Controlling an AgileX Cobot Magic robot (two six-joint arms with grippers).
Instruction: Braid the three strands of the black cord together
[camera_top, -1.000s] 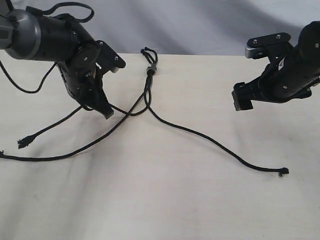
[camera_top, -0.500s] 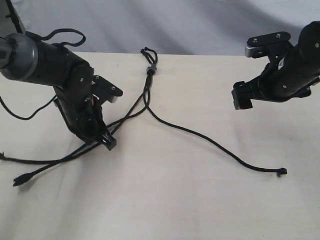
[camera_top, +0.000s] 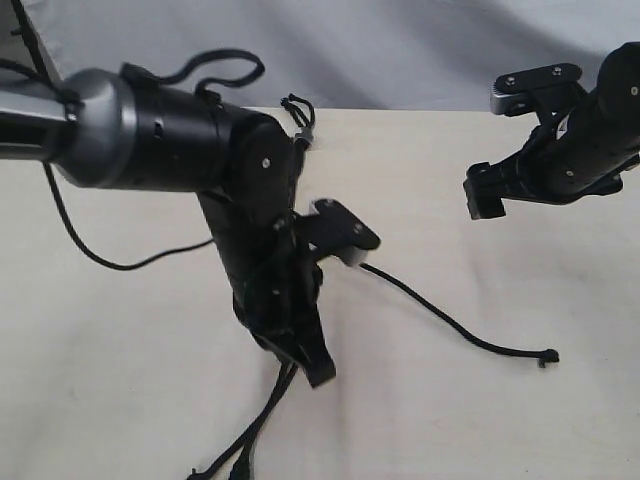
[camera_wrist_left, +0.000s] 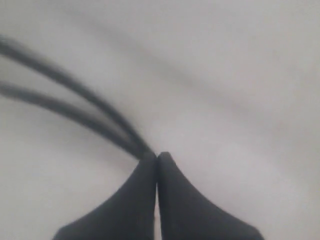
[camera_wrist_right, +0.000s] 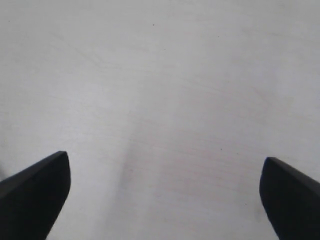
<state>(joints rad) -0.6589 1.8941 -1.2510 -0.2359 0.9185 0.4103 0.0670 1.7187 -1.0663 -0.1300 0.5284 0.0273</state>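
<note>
The black cord's knot with short loops (camera_top: 298, 112) lies at the table's far edge, partly behind my left arm. My left gripper (camera_top: 318, 375) is shut near the table's middle front, pinching two strands (camera_wrist_left: 75, 100) that trail from its tips toward the front edge (camera_top: 250, 435). The third strand (camera_top: 450, 325) runs out to the right and ends in a small knotted tip (camera_top: 546, 357). The cord's middle stretch is hidden behind my left arm. My right gripper (camera_wrist_right: 165, 175) hovers open at the right, nothing between its fingers (camera_top: 485, 200), only bare table below.
The pale table top (camera_top: 480, 430) fills the view, with a grey wall behind it. A thicker robot cable (camera_top: 110, 262) loops off my left arm at the left.
My left gripper has swept from the left side toward the middle front, dragging two strands with it. The third strand's tip shifted slightly left. My right arm has not moved.
</note>
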